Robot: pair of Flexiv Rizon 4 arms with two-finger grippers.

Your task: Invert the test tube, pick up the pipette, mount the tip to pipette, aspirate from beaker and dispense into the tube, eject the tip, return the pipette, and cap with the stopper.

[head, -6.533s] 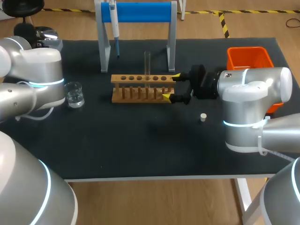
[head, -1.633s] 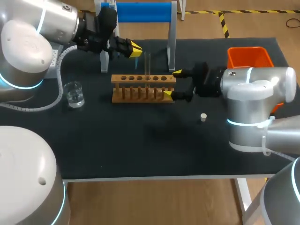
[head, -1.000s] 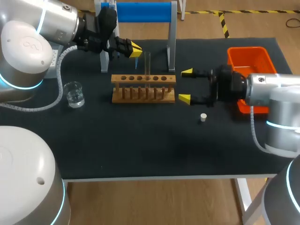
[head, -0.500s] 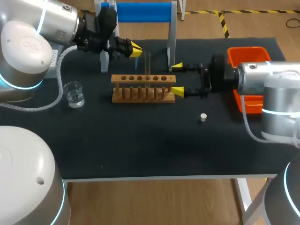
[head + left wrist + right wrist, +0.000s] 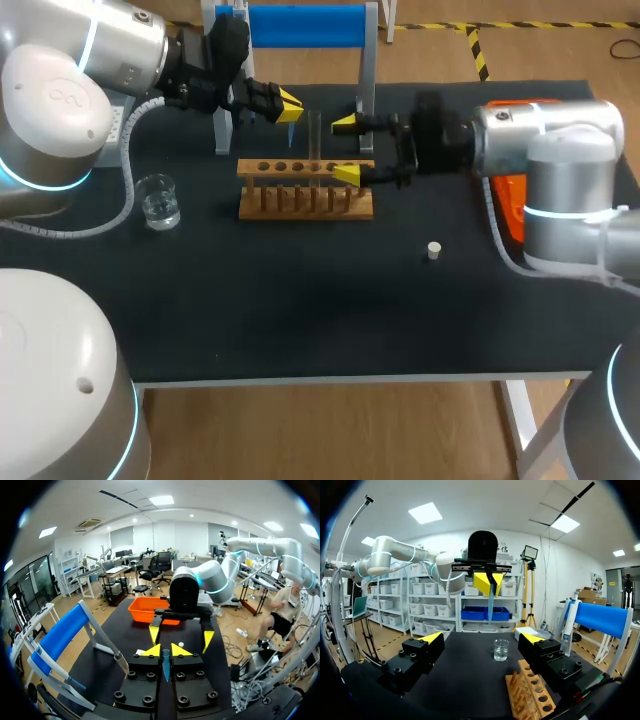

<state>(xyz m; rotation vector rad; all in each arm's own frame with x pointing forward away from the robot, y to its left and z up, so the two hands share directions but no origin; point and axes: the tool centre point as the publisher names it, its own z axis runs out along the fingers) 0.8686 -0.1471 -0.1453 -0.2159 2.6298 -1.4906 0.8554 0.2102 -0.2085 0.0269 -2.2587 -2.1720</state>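
Observation:
A clear test tube [image 5: 314, 135] stands upright in the wooden rack [image 5: 305, 188]. My right gripper [image 5: 346, 148] is open, level with the tube and just right of it, over the rack's right end; its fingers do not touch the tube. My left gripper [image 5: 285, 105] hovers behind the rack's left part, shut on a slim blue pipette tip [image 5: 165, 665] that points down [image 5: 490, 607]. The pipette [image 5: 570, 617] hangs on the blue-bar stand [image 5: 300, 25]. The beaker [image 5: 159, 200] sits left of the rack. The white stopper [image 5: 433, 250] lies front right of the rack.
An orange bin [image 5: 540, 104] sits at the back right, partly hidden by my right arm. The stand's legs rise just behind the rack. Open black tabletop [image 5: 320, 310] spreads in front of the rack.
My right gripper has swung left and back, from beside the rack's right end to over it, next to the tube. The left arm has risen and swung right with the tip.

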